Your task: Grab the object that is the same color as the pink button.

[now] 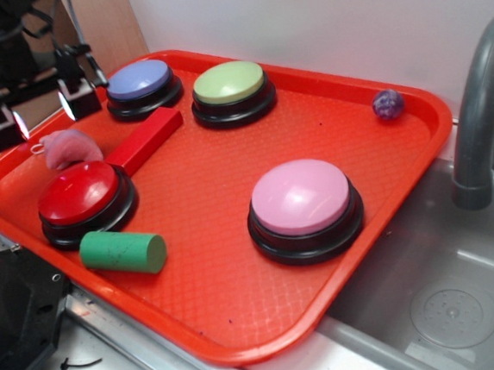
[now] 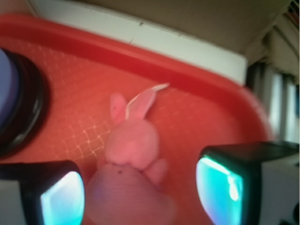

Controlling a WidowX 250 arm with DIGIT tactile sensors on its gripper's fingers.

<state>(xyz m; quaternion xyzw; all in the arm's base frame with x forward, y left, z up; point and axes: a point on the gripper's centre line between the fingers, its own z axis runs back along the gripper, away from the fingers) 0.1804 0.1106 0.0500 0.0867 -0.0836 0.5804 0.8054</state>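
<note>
One red tray (image 1: 242, 324); gripper (image 1: 43, 112) at far left, fingers spread wide, holding nothing, hovering just above one pink plush bunny (image 1: 69, 147) lying at the tray's left edge beside the red button (image 1: 83, 195); four buttons total: red, blue (image 1: 141, 83), green (image 1: 231, 87), pink button (image 1: 303, 202); one green cylinder (image 1: 123, 251); one red block (image 1: 145, 139); one purple ball (image 1: 387, 103) far right; one grey faucet (image 1: 479, 113).

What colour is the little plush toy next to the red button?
Pink, matching the pink button. The plush toy shows best in the wrist view, lying between the open claw pads.
</note>
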